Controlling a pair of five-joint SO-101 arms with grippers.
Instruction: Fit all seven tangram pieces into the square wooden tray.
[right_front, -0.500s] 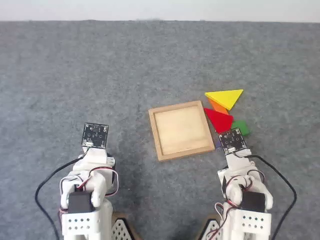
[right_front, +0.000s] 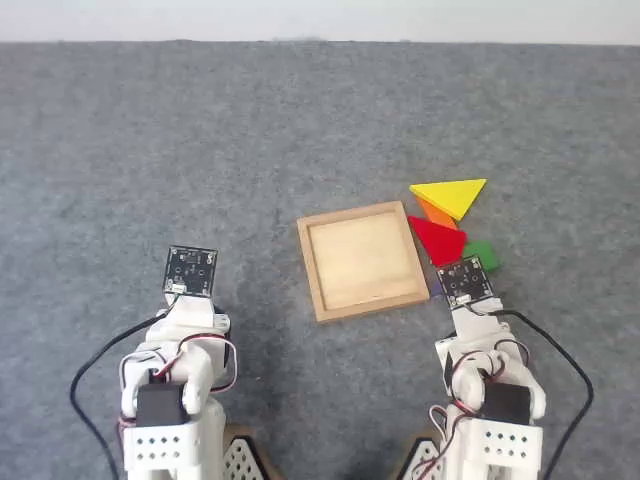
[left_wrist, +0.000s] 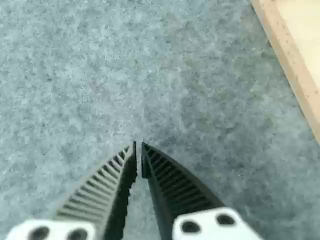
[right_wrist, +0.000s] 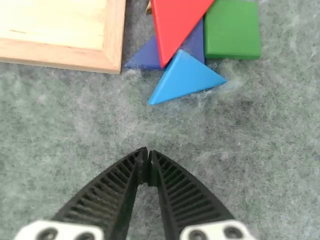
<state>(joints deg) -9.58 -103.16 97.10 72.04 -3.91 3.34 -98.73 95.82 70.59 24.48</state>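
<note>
From here the left gripper hangs over the carpet at the tray's 8 o'clock, fingers together. The tray lies mid-table. Huddled on the carpet at its 2 to 3 o'clock are the yellow triangle, orange piece, red triangle, green square and blue triangle. The right gripper, fingers pressed together, hangs at the tray's 4 o'clock, near the blue triangle.

Bright, even light, soft faint shadows (barely darker than the mat) beside the wooden tray
</note>
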